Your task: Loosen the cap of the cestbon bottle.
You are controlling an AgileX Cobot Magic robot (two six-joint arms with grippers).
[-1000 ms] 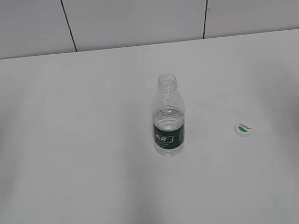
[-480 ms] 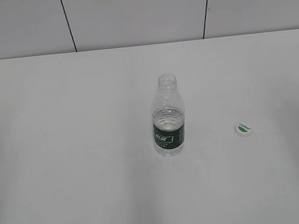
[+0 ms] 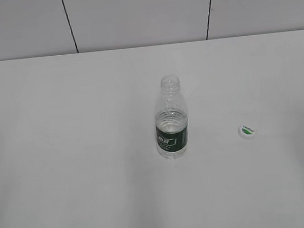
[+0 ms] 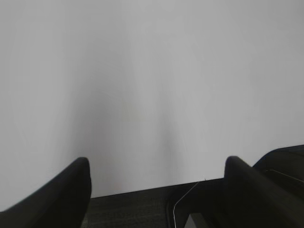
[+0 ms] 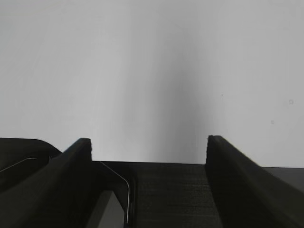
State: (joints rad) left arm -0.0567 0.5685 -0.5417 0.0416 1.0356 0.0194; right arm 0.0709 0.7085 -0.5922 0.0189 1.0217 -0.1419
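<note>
White table (image 3: 64,156): uncapped cestbon bottle (image 3: 170,120) (clear, green-banded)

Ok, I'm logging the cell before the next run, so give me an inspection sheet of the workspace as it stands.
Surface: white table, bare apart from the two items below.
Job's things: cestbon bottle stands upright near the middle, mouth open, some water inside; cap lies flat on the table to its right, apart from it, leaf mark up.
Clutter: nothing seen.
Grippers: left gripper open, empty, over the table's near edge; right gripper open, empty, likewise. Neither shows in the exterior view.
Cables: a thin pale line runs along the dark base under each gripper; cannot tell if it is a cable.
Surroundings: light panelled wall with dark seams behind the table.
</note>
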